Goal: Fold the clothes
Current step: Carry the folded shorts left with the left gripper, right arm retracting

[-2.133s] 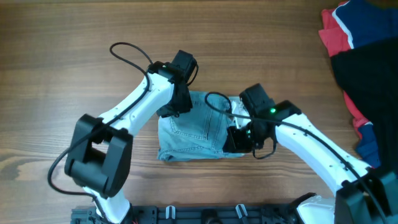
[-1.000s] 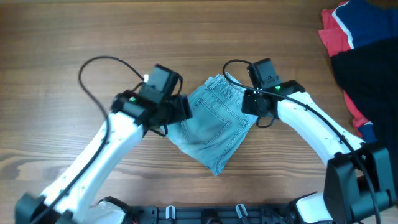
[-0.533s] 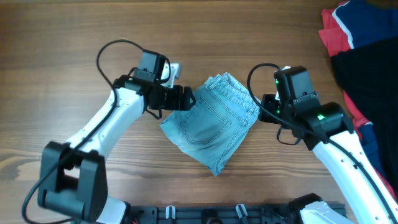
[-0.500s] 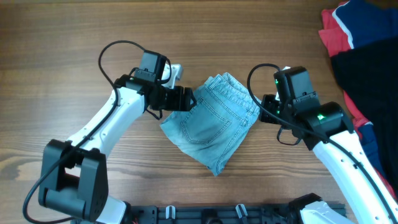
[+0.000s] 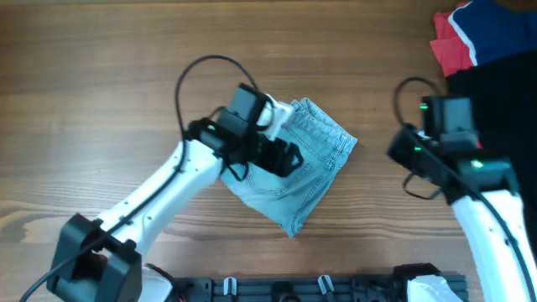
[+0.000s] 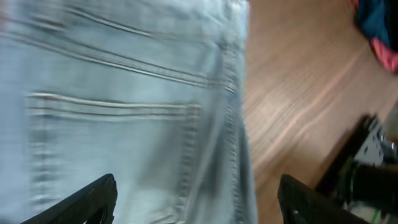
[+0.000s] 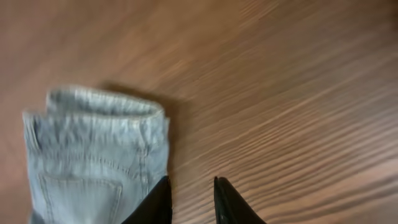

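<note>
We judge the jeans (image 5: pixel 306 172) folded — left fingers (image 6: pixel 196 199) spread wide (empty), right fingers (image 7: pixel 191 200) nearly closed, empty; next, neaten.

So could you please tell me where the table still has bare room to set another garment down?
The far left part of the table is bare wood, as is the strip along the far edge. A narrower gap lies between the jeans and the right arm. The right corner is crowded by the clothes pile; the left arm crosses the front.

Left tool (image 5: pixel 281 158) now over jeans (image 5: pixel 310 180).
</note>
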You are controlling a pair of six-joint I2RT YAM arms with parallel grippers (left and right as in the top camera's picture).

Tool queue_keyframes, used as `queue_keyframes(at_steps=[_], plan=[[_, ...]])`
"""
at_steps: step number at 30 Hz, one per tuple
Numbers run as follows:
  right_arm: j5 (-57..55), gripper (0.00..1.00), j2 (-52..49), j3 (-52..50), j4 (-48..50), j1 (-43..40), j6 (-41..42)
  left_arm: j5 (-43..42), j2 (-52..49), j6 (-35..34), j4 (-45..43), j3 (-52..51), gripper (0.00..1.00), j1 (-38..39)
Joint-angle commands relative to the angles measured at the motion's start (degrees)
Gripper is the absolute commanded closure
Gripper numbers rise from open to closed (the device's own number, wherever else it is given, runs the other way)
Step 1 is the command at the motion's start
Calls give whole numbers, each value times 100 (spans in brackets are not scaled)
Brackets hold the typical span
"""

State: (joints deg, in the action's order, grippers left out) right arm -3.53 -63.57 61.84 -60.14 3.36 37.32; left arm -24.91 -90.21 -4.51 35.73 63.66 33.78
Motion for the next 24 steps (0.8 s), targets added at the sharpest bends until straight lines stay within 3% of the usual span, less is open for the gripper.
queue_keyframes(at_steps=[1, 7, 11, 17, 21, 24], plan=[[146, 77, 393, 197, -114, -599, -376, 160, -249, 151, -28, -7, 18, 675], [214, 77, 339, 190, -402, -772, -457, 310, -741, 155, -603, -7, 30, 1770], [369, 77, 337, 190, -431, -772, -446, 549, -1373, 153, -1550, -7, 37, 2135], [363, 77, 337, 190, -566, -772, -439, 610, -2046, 133, -2229, -7, 40, 2116], [407, 77, 337, 190, -686, -772, -439, 1744, -2124, 131, -2826, -4, 42, 1821], [404, 78, 337, 190, -758, -772, -459, 1836, -2129, 44, -2918, -4, 44, 1311]])
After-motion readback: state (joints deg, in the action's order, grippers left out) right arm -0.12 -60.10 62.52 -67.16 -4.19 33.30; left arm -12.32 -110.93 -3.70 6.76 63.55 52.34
